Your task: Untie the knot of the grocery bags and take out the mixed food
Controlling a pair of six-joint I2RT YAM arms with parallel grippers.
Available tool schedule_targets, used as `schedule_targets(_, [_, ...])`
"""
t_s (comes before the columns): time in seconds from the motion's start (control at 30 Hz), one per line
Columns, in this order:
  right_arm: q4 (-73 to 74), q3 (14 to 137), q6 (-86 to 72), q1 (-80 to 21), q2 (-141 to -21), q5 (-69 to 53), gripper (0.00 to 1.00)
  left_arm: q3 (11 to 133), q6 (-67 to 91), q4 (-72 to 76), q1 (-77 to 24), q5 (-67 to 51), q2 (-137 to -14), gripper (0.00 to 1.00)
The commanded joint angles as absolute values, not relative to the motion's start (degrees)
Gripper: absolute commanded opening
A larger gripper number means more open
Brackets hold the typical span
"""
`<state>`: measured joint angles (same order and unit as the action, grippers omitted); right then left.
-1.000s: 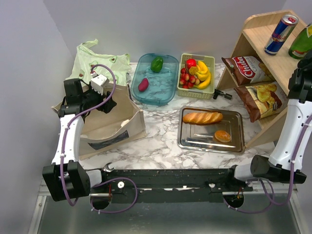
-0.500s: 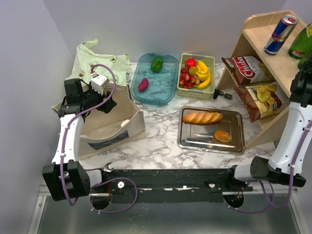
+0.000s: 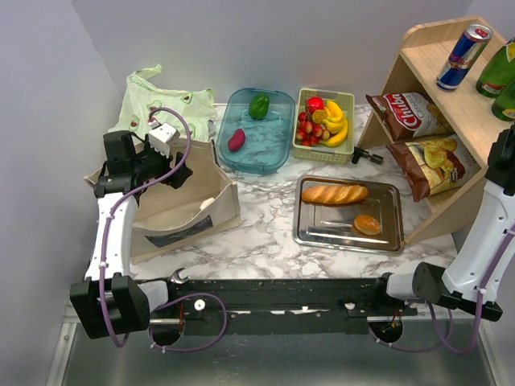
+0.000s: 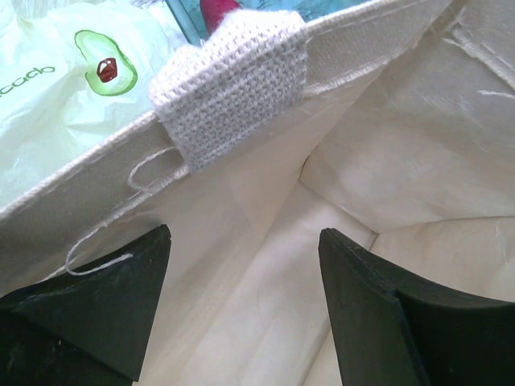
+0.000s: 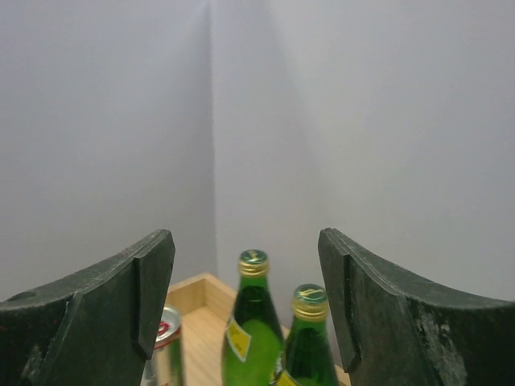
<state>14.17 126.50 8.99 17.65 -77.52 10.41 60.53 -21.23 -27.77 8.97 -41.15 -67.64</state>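
My left gripper (image 3: 174, 172) (image 4: 245, 241) is open and empty, reaching into the beige canvas tote (image 3: 185, 217), whose inner wall (image 4: 386, 161) and woven handle (image 4: 229, 88) fill the left wrist view. The pale green bag (image 3: 161, 104) (image 4: 56, 88) sits crumpled behind the tote; no knot shows. A green pepper (image 3: 258, 105) and a magenta vegetable (image 3: 236, 140) lie in the blue tray (image 3: 278, 153). Bananas (image 3: 335, 129) and strawberries (image 3: 309, 129) fill the basket (image 3: 348, 100). Crisp bags (image 3: 406, 112) and green bottles (image 3: 499, 72) (image 5: 251, 330) are on the shelf. My right gripper (image 5: 245, 249) is open and empty, a little back from the bottles.
A metal tray (image 3: 306, 233) holds a bread loaf (image 3: 334, 193) and a bun (image 3: 367, 224). The wooden shelf (image 3: 426, 48) stands at the far right with a drink can (image 3: 465, 56) (image 5: 161, 354). A small black part (image 3: 366, 155) lies at the shelf's foot. Walls close in on the left and behind.
My right arm has drawn back from the shelf toward the right edge, uncovering a second green bottle. My left arm has barely shifted inside the tote.
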Motion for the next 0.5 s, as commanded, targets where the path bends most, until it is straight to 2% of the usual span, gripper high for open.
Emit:
schedule_targets(0.0, [18.4, 126.5, 4.2, 17.9, -76.4, -7.0, 0.79, 61.3, -23.4, -31.1, 8.8, -41.3, -64.4, 0.77])
schedule_targets(0.23, [20.2, 120.5, -7.7, 17.9, -75.3, -33.5, 0.81, 61.5, -31.3, -40.4, 8.6, -45.8, -60.0, 0.77])
schedule_targets(0.37, [16.1, 114.5, -28.3, 17.9, -76.2, -45.8, 0.80, 59.7, -35.4, -44.8, 8.1, -48.8, -56.4, 0.75])
schedule_targets(0.47, [7.7, 104.2, -42.2, 16.4, -75.9, -52.1, 0.80, 59.1, -36.9, -47.5, 6.9, -49.7, -54.4, 0.73])
